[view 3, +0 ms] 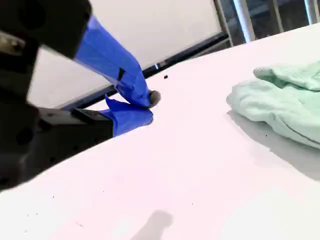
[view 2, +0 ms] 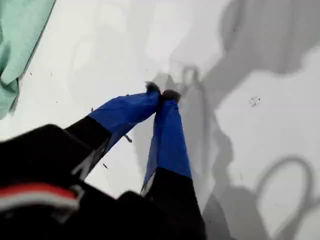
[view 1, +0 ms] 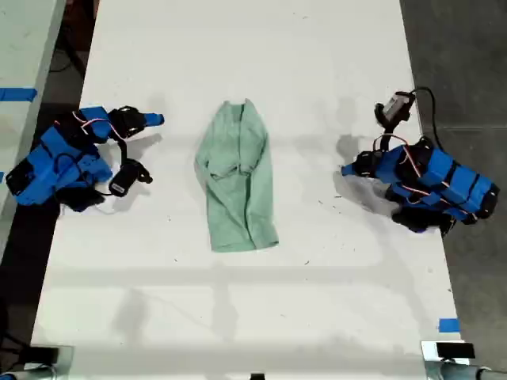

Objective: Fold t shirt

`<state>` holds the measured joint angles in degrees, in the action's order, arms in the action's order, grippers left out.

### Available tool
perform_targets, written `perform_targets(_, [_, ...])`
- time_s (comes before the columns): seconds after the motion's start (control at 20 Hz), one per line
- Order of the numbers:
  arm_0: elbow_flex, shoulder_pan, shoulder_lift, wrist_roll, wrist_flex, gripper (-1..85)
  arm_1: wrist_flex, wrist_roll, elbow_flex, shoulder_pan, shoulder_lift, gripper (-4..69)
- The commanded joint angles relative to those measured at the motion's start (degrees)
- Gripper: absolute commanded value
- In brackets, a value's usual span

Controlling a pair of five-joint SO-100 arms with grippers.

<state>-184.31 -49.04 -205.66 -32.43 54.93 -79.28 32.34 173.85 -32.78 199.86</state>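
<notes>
The pale mint-green t shirt [view 1: 238,178] lies with its sides folded in to a long narrow shape in the middle of the white table [view 1: 238,317]. My first gripper [view 1: 346,169] rests on the exterior view's right, shut and empty, a good way from the shirt; its blue-taped fingertips meet in the first wrist view [view 2: 161,92], where the t shirt [view 2: 20,40] shows only at the frame edge. My second gripper [view 1: 158,120] lies low over the table on the exterior view's left, shut on nothing [view 3: 149,107], with the t shirt [view 3: 280,100] a short distance off.
A blue tape mark [view 1: 448,324] sits near the table's front corner on the exterior view's right. Another pale surface with blue tape [view 1: 16,94] borders the exterior view's left. Dark floor runs along both sides of the table.
</notes>
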Motion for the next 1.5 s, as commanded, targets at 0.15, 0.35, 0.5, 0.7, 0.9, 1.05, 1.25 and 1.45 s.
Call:
perform_targets(0.15, [-0.6, -0.8, -0.5, 1.1, 0.2, -0.2, 0.2, -0.2, 2.3, 0.1, 0.9, 1.6])
perform_targets(0.35, [-0.6, -0.8, -0.5, 1.1, 0.2, -0.2, 0.2, -0.2, 2.3, 0.1, 0.9, 1.6])
perform_targets(0.5, [-0.6, -0.8, -0.5, 1.1, 0.1, -0.2, 0.2, -0.2, 2.3, 0.1, 0.9, 1.6])
perform_targets(0.7, [-0.6, -0.7, -0.5, 1.6, 0.1, -0.2, 0.2, -1.2, 2.2, -0.1, 0.9, 1.5])
perform_targets(0.9, [4.0, 2.1, 2.9, 6.9, -1.1, -0.2, -0.4, 0.2, -2.3, -1.9, 0.4, 0.8])
perform_targets(1.05, [22.0, 7.7, 29.8, 14.0, 0.3, -0.2, -0.4, -5.0, -16.3, 2.9, -13.5, 0.7])
perform_targets(1.25, [59.6, 23.2, 65.4, 26.3, 12.2, -0.2, -3.8, -11.8, -51.1, 16.0, -53.9, -2.4])
perform_targets(1.45, [91.4, 38.6, 91.1, 35.2, 19.3, -0.2, -10.4, -14.9, -79.9, 26.1, -81.4, -2.2])
